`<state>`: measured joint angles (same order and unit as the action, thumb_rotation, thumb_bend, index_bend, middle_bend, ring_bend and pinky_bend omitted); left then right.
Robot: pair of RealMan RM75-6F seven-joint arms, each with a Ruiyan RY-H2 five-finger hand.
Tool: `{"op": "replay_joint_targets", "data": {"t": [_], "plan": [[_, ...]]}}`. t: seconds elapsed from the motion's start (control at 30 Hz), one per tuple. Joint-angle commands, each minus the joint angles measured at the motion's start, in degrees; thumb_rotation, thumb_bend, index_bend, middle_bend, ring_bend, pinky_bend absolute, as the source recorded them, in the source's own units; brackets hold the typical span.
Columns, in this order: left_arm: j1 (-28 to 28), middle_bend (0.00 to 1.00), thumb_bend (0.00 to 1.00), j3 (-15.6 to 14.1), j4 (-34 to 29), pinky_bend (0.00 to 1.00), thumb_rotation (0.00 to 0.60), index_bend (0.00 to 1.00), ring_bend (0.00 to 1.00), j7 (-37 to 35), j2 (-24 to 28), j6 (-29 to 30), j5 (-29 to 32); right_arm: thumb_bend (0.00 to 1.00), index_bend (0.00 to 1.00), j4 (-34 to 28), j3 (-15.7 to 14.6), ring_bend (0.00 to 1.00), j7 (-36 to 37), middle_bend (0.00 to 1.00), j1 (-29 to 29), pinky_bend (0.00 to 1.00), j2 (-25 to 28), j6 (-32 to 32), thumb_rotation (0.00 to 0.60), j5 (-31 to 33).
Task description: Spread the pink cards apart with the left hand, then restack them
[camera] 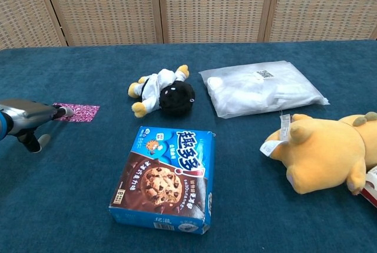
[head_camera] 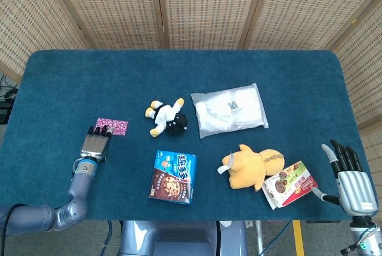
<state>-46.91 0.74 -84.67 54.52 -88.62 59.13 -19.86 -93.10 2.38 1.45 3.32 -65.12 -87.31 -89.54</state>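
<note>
1. Tilted downward with fingers extended and held together, palm down, at 9 o'clock on the blue counter (head_camera: 59,83): left robot hand (head_camera: 95,144), fingertips on top of the pink cards (head_camera: 112,126), gripping nothing.
2. Resting spread and idle at 4 o'clock, well apart from everything but the red snack box (head_camera: 290,184): right robot hand (head_camera: 349,175), holding nothing.
3. Sitting as one low patch at 9 o'clock, left of the small plush doll (head_camera: 167,116): pink cards; cannot tell from either view how many are in it or whether any have slid apart yet.
4. Risking a whole-stack slide instead of a fan, if fingertips press too hard and drag every card together over the cloth.
5. Risking cards snagging or curling on the soft surface, making the restack uneven.
6. Risking only the top being brushed, since contact is on the top face alone.
7. Counting: one pink card patch, one small plush doll, one white plastic bag (head_camera: 230,110), one blue cookie box (head_camera: 173,176), one orange plush toy (head_camera: 252,167), one red snack box, two robot hands.
</note>
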Motion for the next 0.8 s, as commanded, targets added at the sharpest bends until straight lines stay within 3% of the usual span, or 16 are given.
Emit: {"op": "replay_joint_targets", "data": {"t": [0.03,0.8], "plan": [[0.5,0.0,0.66,-0.65,0.74,0.0,0.6,0.0,0.0,-0.21,0.35,-0.23,0.15,0.03,0.0,-0.01,0.0,0.0,-0.02,0.0,0.01,0.0,-0.02,0.02,0.6,-0.02],[4.49,0.0,0.66,-3.54,2.43,0.0,0.6,0.0,0.0,-4.27,5.44,-1.83,-2.81,0.03,0.0,0.07,-0.12,0.0,-1.14,0.0,0.12,0.0,-0.63,0.26,0.6,-0.29]]}}
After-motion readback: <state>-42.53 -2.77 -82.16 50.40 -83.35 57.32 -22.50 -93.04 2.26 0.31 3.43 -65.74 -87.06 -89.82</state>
